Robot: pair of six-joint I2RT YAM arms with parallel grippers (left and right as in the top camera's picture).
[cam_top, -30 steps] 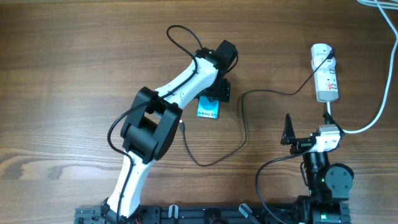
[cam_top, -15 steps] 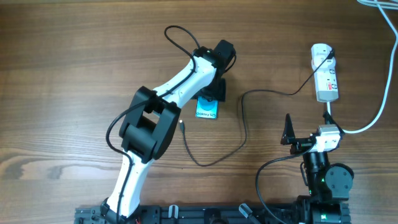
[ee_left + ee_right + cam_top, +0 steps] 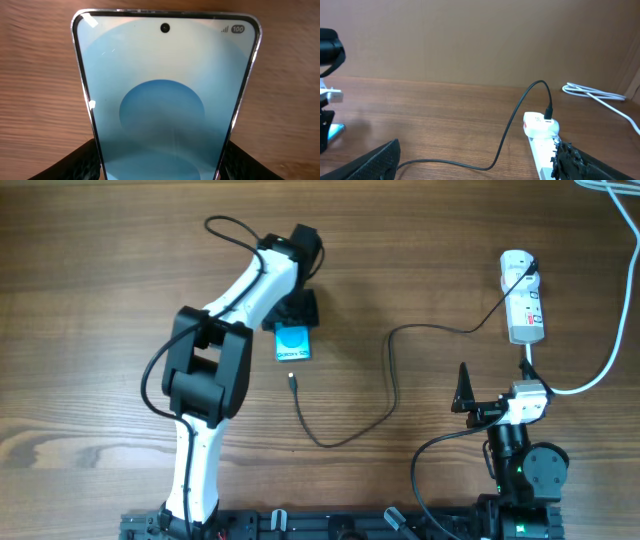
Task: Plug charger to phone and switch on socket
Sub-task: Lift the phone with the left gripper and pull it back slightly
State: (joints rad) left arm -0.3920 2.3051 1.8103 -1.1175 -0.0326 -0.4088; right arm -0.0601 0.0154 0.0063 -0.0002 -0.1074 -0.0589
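The phone (image 3: pixel 292 343) lies flat on the table, light blue with a turquoise oval; it fills the left wrist view (image 3: pixel 165 100). My left gripper (image 3: pixel 297 315) is shut on its middle, one black finger on each long edge (image 3: pixel 160 162). The charger (image 3: pixel 392 370) is a thin black cable that curls across the table. Its metal plug tip (image 3: pixel 291 378) lies free just below the phone, apart from it. Its other end is plugged into the socket (image 3: pixel 523 298), a white strip at the right, also in the right wrist view (image 3: pixel 540 135). My right gripper (image 3: pixel 465 392) is open and empty (image 3: pixel 477 165).
A thick white cord (image 3: pixel 610 360) runs from the strip's near end up the right edge and shows in the right wrist view (image 3: pixel 595 95). The right arm's base (image 3: pixel 525 465) stands at the front right. The left arm (image 3: pixel 205 380) stretches across the table's left half.
My left gripper has slid the phone to the left and turned it. The charger's plug tip now lies just below the phone. The right arm has not moved.
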